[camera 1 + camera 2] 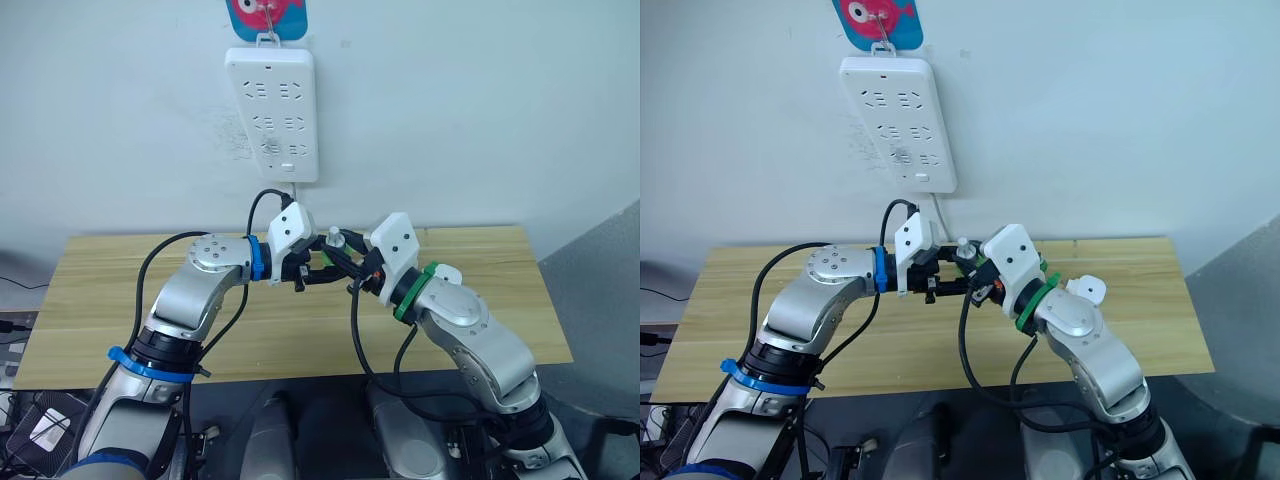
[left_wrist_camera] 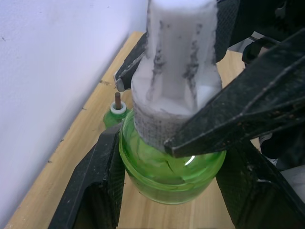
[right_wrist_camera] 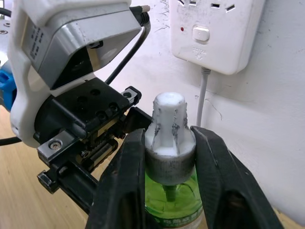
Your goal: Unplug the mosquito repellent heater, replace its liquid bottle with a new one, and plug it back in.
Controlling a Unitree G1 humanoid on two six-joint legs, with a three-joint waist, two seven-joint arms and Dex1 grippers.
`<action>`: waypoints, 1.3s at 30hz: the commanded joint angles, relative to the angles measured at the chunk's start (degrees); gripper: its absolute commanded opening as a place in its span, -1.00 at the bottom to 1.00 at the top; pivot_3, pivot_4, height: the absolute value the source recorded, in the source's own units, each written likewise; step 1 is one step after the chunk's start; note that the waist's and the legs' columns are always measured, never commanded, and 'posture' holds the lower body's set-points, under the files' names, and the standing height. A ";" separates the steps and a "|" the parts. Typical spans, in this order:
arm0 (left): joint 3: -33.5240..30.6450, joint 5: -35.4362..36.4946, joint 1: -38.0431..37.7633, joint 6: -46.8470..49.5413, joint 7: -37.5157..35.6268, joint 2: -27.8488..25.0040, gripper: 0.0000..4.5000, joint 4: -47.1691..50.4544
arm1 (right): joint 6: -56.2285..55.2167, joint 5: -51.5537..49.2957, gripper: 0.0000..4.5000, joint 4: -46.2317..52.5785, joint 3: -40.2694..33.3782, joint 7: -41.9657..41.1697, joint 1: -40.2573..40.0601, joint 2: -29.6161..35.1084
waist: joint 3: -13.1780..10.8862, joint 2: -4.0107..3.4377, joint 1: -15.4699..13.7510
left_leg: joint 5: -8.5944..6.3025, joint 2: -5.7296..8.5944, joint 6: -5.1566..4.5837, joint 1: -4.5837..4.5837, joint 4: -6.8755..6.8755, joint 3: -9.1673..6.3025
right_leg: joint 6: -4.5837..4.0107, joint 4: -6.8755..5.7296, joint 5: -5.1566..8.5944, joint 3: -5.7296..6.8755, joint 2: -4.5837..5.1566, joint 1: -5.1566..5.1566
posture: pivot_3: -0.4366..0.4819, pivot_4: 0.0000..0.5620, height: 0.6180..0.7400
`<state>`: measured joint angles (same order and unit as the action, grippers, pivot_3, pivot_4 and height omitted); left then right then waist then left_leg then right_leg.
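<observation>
New green bottle [image 2: 167, 167] gripped at body by left claw [image 2: 162, 181]; white cap [image 3: 167, 129] clamped by right claw [image 3: 167, 157]; old wick bottle [image 2: 116, 113] stood on worktop [image 2: 71, 157] by wall.

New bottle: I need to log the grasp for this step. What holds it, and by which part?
Both grippers. The left gripper clamps the new bottle by its green body; the right gripper clamps its white cap.

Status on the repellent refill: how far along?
Done: power strip sockets empty, heater lying unplugged, old wick bottle standing by the wall. In hand: left tool holds the new bottle, right tool clamps its white cap. Left: uncap, fit into heater, plug in.
</observation>
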<state>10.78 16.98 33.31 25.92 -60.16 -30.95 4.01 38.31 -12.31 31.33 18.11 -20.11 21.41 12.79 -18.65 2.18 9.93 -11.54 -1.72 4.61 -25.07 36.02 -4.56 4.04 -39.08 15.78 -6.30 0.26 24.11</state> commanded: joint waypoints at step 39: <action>1.12 -1.36 -2.55 -6.47 -7.09 -4.90 0.02 4.64 | -2.05 -0.34 1.00 7.76 0.32 -5.66 -1.39 6.29 | 0.01 -0.01 1.19 | 0.14 0.00 0.11 0.15 0.29 -0.34 | -0.10 -0.79 -0.05 0.35 -0.05 -0.07 | -0.64 -0.08 1.00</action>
<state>12.14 15.37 30.05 18.49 -68.50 -36.12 7.84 36.80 -13.32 35.87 17.58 -26.96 20.92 19.49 -18.64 2.17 11.13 -11.40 -1.72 4.72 -24.93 36.31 -4.90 3.94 -39.87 15.74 -5.95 0.22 24.04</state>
